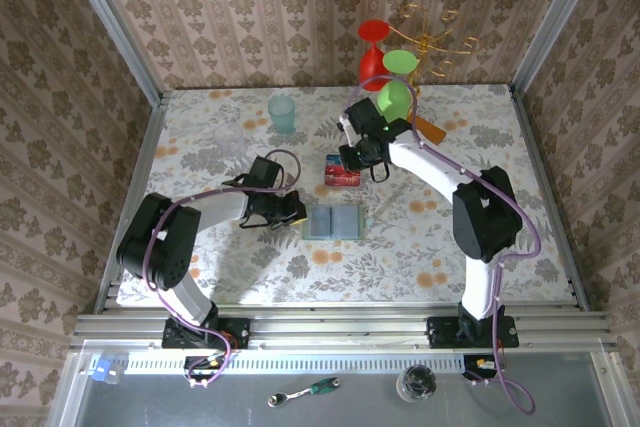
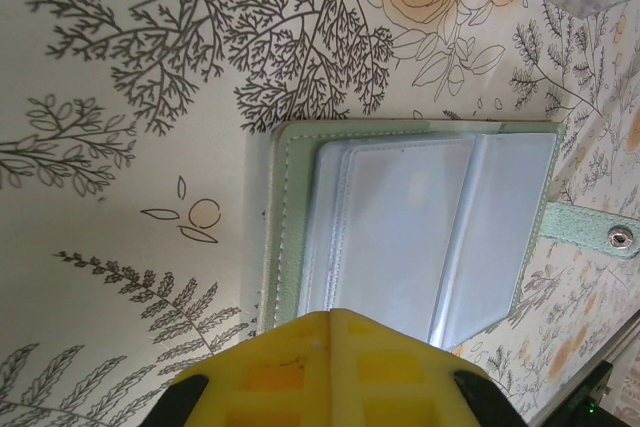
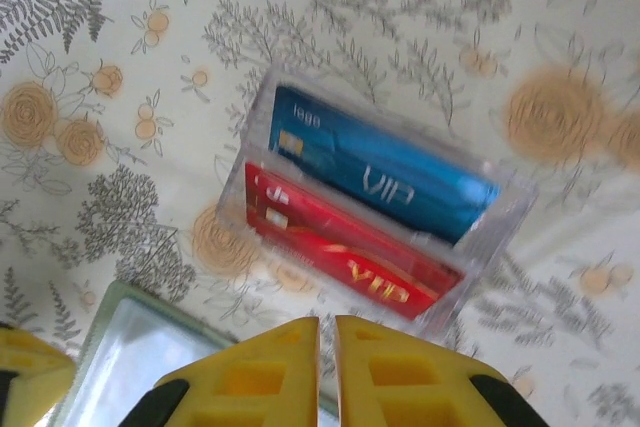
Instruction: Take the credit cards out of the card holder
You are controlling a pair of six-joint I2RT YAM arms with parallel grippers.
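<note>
From above, the card holder (image 1: pixel 335 222) lies open and flat on the flowered table (image 1: pixel 450 247), and the left gripper (image 1: pixel 290 210) sits right at its left edge. The left wrist camera gets in close: two pale blue-grey panels (image 2: pixel 400 237) inside a grey-green border, the strap's snap (image 2: pixel 621 237) sticking out to one side, and the yellow fingers clenched together over the holder's near edge. Whether they pinch that edge or only rest on it, I can't tell. Just beyond the holder, the overhead view has the right gripper (image 1: pixel 358 159) above a clear tray (image 1: pixel 342 173) showing red and blue. The right wrist view makes it plain: the blue card (image 3: pixel 380 172) and the red card (image 3: pixel 345 252) lie side by side in that tray, both marked VIP and both out of the holder. The right gripper's (image 3: pixel 327 357) fingers are drawn together with a mere sliver between them, grasping nothing. A corner of the holder (image 3: pixel 130 347) peeks in beside them.
</note>
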